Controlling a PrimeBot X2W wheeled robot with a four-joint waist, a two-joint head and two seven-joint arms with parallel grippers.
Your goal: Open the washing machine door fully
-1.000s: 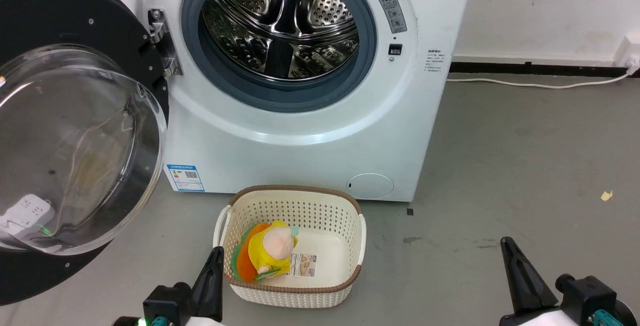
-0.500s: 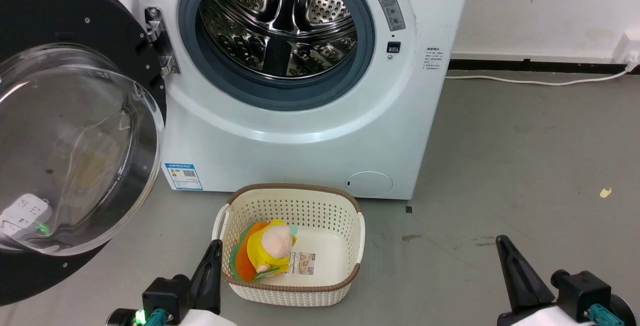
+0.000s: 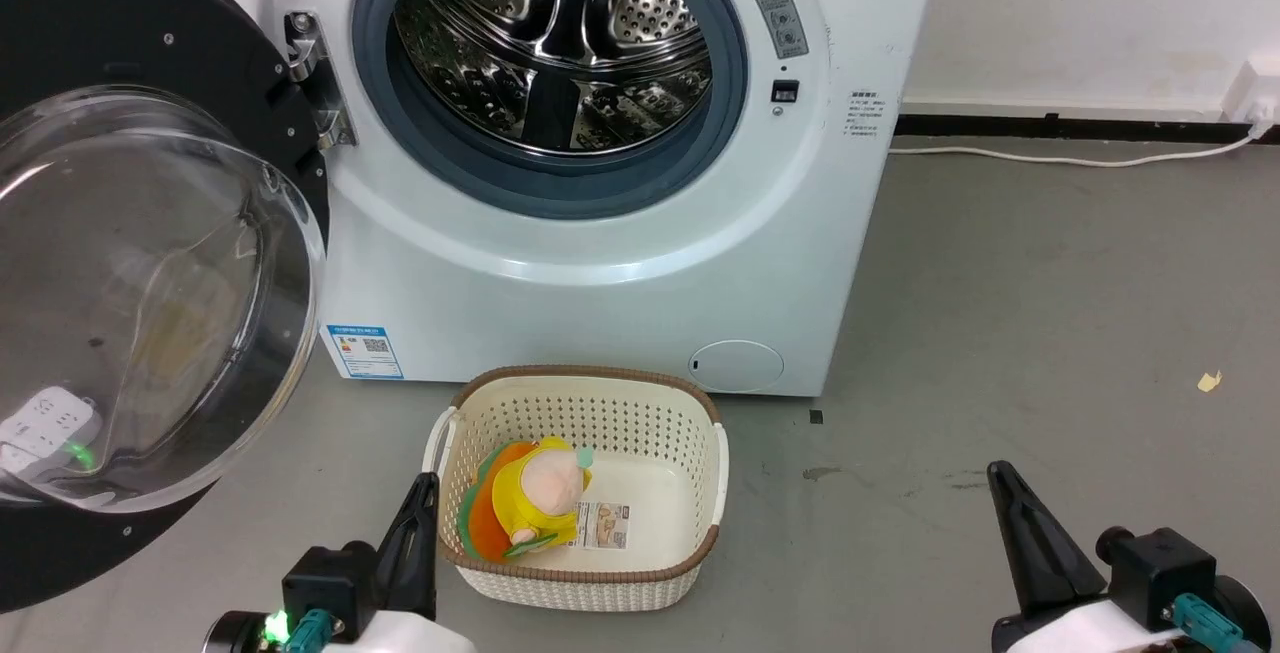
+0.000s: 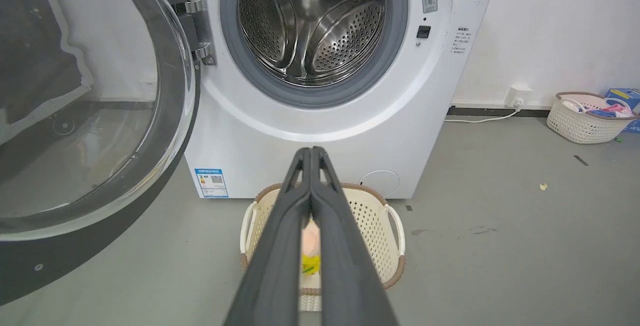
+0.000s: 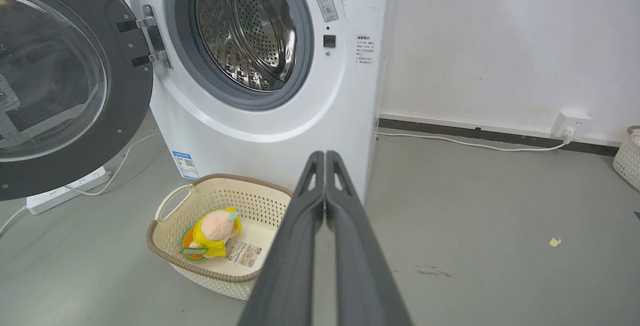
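Door (image 3: 150, 273) wide open; two baskets (image 3: 585, 374), one toy (image 3: 530, 498).

The grey floor (image 3: 1000, 313) carries the white washing machine (image 3: 600, 303), standing against the wall. A cream perforated basket (image 3: 580, 588) sits just in front of it. A white power strip (image 5: 65, 190) lies off to the machine's hinge side. A white cable (image 3: 1050, 160) runs along the wall's foot, a small yellow scrap (image 3: 1210, 381) lies well apart, and a second basket (image 4: 580, 126) stands beside a blue box (image 4: 622, 97).
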